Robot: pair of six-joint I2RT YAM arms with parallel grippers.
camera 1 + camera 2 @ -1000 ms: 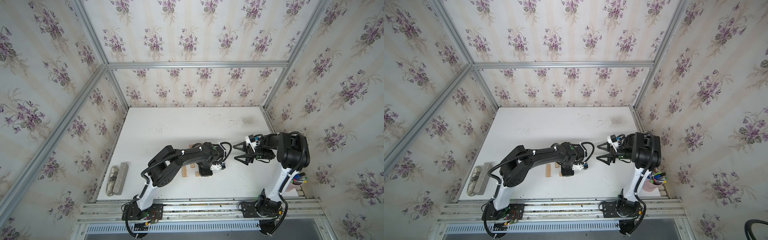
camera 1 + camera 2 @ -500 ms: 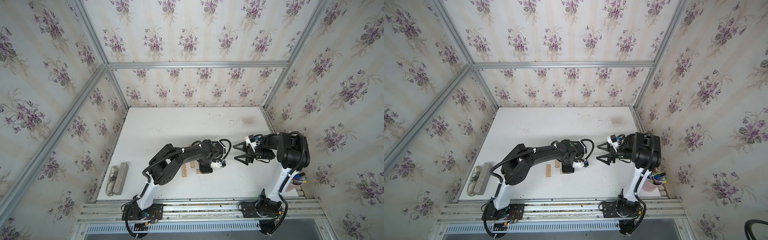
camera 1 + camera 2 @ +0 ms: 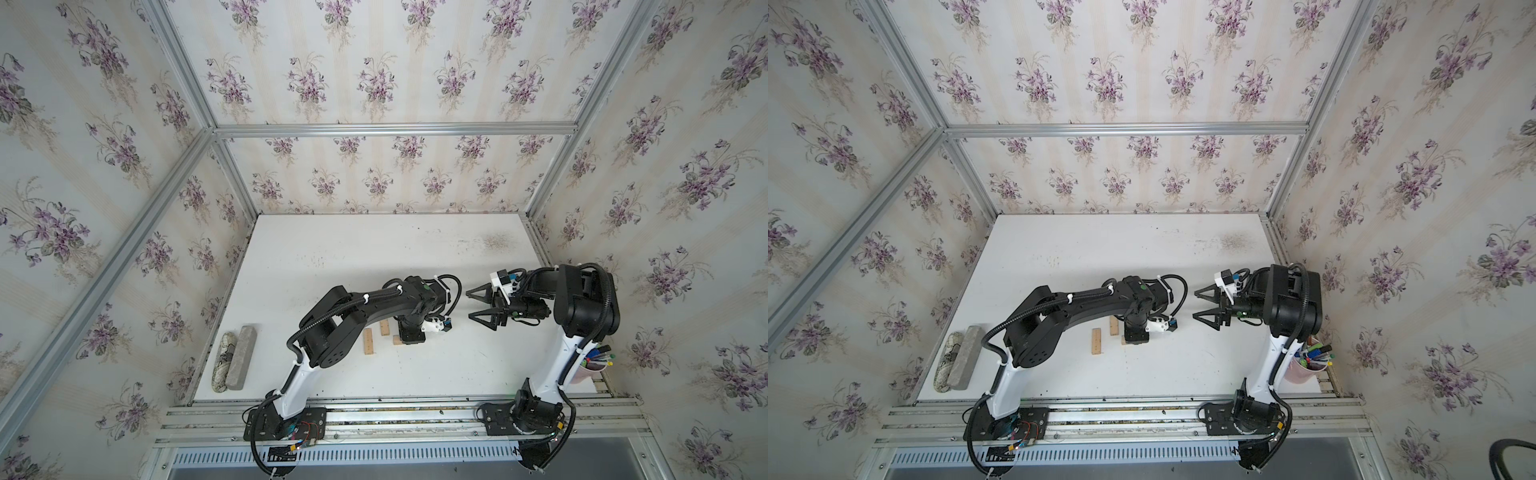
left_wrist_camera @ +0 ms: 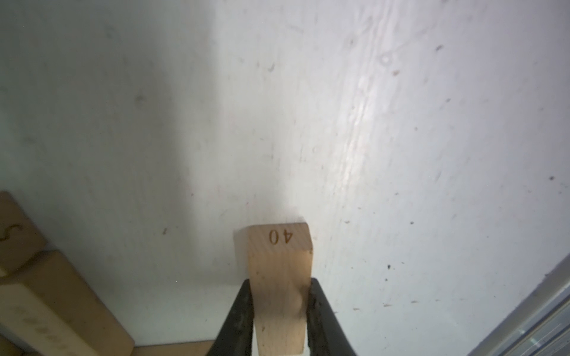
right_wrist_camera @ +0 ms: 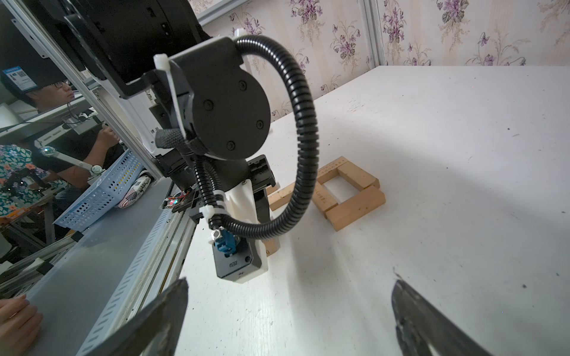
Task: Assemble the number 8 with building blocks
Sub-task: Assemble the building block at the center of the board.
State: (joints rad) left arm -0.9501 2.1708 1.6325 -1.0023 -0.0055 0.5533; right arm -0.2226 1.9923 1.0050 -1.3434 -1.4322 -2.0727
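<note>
tabletop (image 3: 374, 257): white and scuffed, walled by flowered paper at the back and both sides, with a metal rail along the front edge.
left arm (image 3: 357, 307): black, reaching from the front rail over the front middle of the tabletop, wrist turned down.
right arm (image 3: 582, 303): black, standing near the front-right corner, forearm level and pointing toward the left arm.
grey bar (image 3: 242, 357): flat along the left edge, near the front-left corner.
mottled oblong (image 3: 222, 361): touching the grey bar, on its side toward the left edge.
pen cup (image 3: 1308, 365): pink, upright at the front-right corner.
right gripper (image 3: 468, 306): jaws spread wide with nothing between them, clear above the tabletop; fingers (image 5: 172, 302) apart in the wrist view.
left gripper (image 4: 279, 283): jaws closed tight on the held block, one finger on each side face.
building blocks (image 5: 357, 206): tan, lying flat at the front middle; four form a closed square and others (image 3: 368, 341) lie beside it. The number 8 is not complete.
held block (image 4: 279, 259): sticks out past the fingertips toward the tabletop, its end face marked "40", near the laid blocks but apart from them. Contact with the tabletop cannot be told.
</note>
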